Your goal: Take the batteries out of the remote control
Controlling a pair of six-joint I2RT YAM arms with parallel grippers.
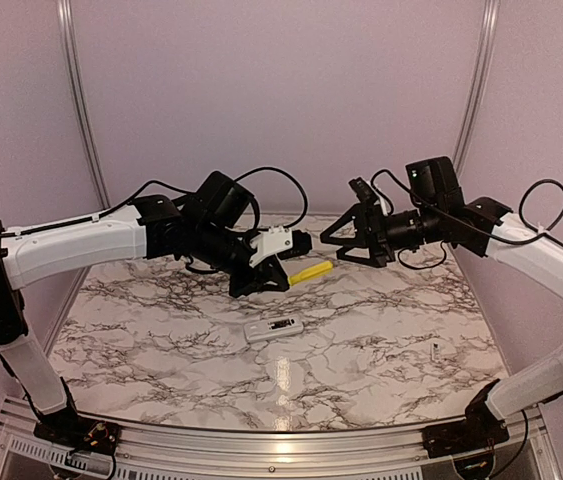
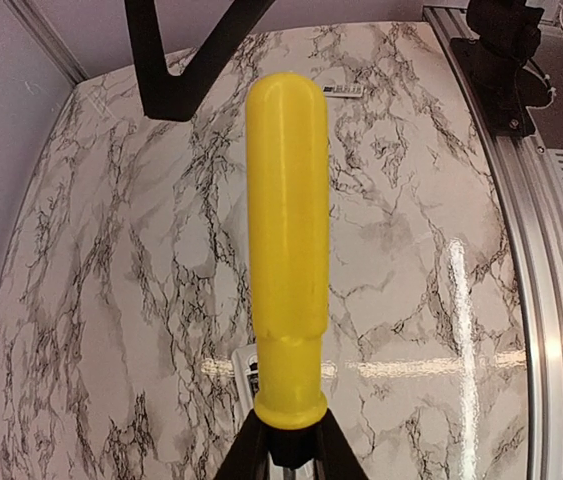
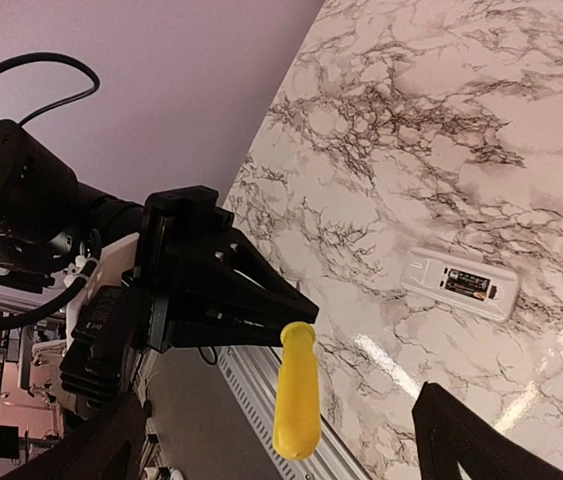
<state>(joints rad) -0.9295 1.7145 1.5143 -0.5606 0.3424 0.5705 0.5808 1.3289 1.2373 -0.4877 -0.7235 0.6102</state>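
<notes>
Two grippers are in view, one per arm, and they differ: the left is clenched on a tool and the right stands spread with nothing in it.

Nearest are the two arm bases, bolted at the near edge of the marble table (image 1: 161, 330). Each arm rises from its base, bends at an outer elbow, and runs its white forearm inward toward the middle.

One remote control (image 1: 273, 328) lies flat on the table near the centre, on the near side of both grippers and touched by neither. Its dark recess faces up (the right wrist view shows a reddish mark in it). Whether the batteries sit inside cannot be told.

One small pale speck (image 1: 433, 350) lies to the right, well apart from the remote.

Farther back, above the table, the left gripper (image 1: 283, 266) points right and grips the single yellow-handled screwdriver (image 1: 313, 271) at its collar end. The handle sticks out to the right.

The right gripper (image 1: 331, 250) points left at it, wrist level. In the right wrist view the handle's free end sits between the spread fingers (image 3: 471, 440), clear of both.
</notes>
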